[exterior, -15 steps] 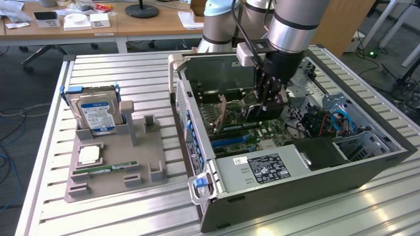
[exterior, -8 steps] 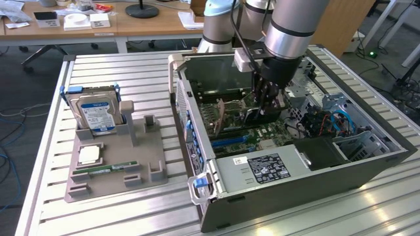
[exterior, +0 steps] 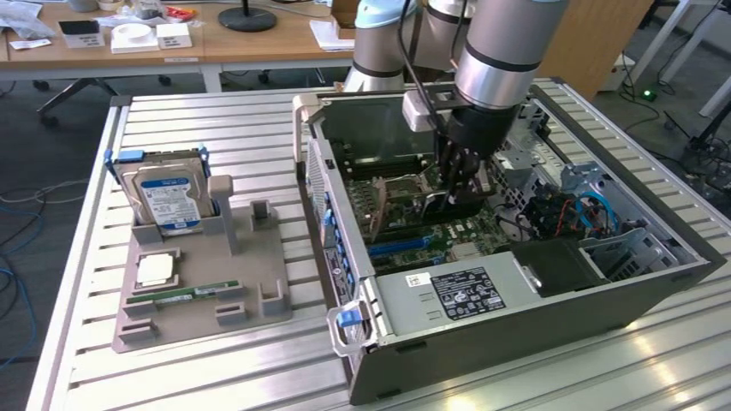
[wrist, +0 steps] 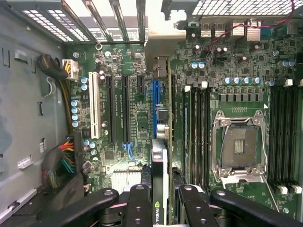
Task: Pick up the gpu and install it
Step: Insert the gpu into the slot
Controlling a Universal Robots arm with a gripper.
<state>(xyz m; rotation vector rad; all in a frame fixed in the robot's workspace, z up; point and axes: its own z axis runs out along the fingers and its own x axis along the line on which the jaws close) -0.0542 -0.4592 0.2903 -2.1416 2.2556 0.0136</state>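
Gripper point(exterior: 463, 184) sits inside the open PC case point(exterior: 514, 282), centre-right of the exterior view, w/ the arm coming down from the upper edge. Jaws are clamped on the gpu point(exterior: 451, 205); from outside it shows as a dark slab under the fingers, mostly hidden by them and the case wall.

Wrist view: gpu point(wrist: 159, 170) is seen edge-on, a thin strip w/ a green logo tag, pinched between the black fingers point(wrist: 139, 203) of the gripper point(wrist: 161, 198). Its silver bracket end meets the rear slot openings. The card stands over the blue slot point(wrist: 155, 94) on the motherboard point(wrist: 132, 123), covering part of it. Can't tell if the contact edge is fully in the slot, since the card's own body blocks that line.

CPU socket point(wrist: 241, 146) is open, beside the card. Grey holder point(exterior: 200, 291) at the exterior view's left carries the hard drive point(exterior: 169, 201) upright and a memory stick point(exterior: 183, 295) lying flat, well apart from the case. Drive label text is too small to read.
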